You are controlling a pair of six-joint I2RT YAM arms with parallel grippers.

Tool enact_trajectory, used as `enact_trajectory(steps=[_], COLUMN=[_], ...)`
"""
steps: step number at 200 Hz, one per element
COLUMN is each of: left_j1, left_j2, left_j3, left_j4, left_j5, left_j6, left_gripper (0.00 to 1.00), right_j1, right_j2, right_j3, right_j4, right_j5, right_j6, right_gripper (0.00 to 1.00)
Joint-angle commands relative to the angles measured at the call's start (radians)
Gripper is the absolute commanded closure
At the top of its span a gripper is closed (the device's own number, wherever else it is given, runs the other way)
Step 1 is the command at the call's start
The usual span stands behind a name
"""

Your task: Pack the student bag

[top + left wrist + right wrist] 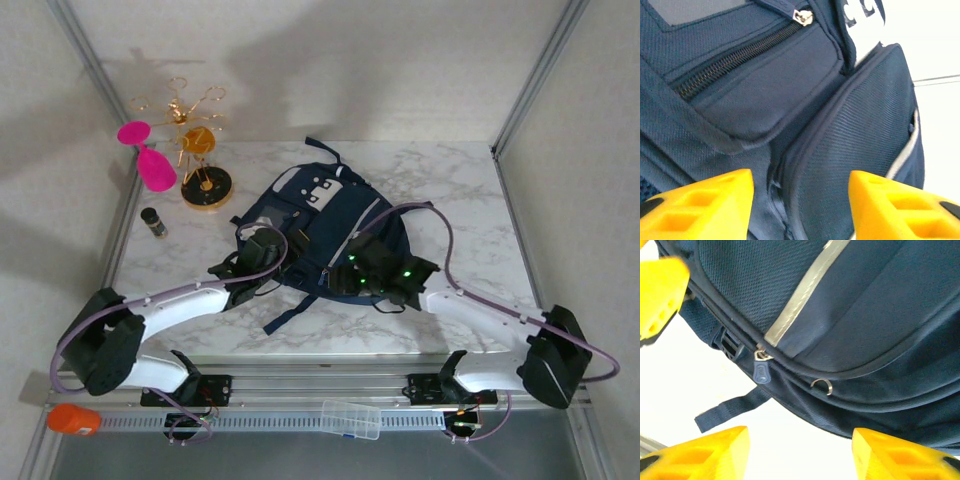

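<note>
On the marble surface the student bag lay flat near the middle. Its front pocket zip was closed, so packing looked barely begun, with opening and loading both apparently yet to do. A pink object and a small dark bottle sat outside it, well apart at the far left. The left hand hung spread over the pocket, grasping nothing. The right hand, likewise released and empty, hovered near a zipper pull.

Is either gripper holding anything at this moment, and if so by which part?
Nothing is held. The left gripper and the right gripper both hang open over the student bag, with none of its fabric pinched.
</note>
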Motion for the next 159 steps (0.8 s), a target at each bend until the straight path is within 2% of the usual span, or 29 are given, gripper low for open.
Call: enact_trajectory(steps=[1, 17, 38, 52, 132, 159], left_j1=[0.008, 0.01, 0.01, 0.011, 0.022, 0.025], left_j2=[0.045, 0.071, 0.097, 0.11, 0.152, 0.151], left_j3=[0.005, 0.01, 0.032, 0.042, 0.057, 0.056], left_j4=[0.086, 0.106, 0.113, 0.119, 0.139, 0.128], left_j5=[0.003, 0.01, 0.008, 0.01, 0.053, 0.05], left_j6=[-0.023, -0.024, -0.01, 0.0, 0.028, 0.037], left_gripper=[0.54, 0.58, 0.64, 0.67, 0.97, 1.0], right_j1=[0.078, 0.113, 0.133, 0.134, 0.116, 0.103], right_j2=[0.083, 0.147, 0.203, 0.244, 0.439, 0.47], right_j3=[0.095, 0.145, 0.173, 0.195, 0.319, 0.346], right_j4=[-0.061, -0.085, -0.055, -0.068, -0.066, -0.125], right_j5=[0.177, 0.217, 0.19, 0.216, 0.338, 0.431], right_j6=[0.066, 0.082, 0.08, 0.077, 0.091, 0.124], right_gripper=[0.45, 0.47, 0.49, 0.51, 0.63, 0.69])
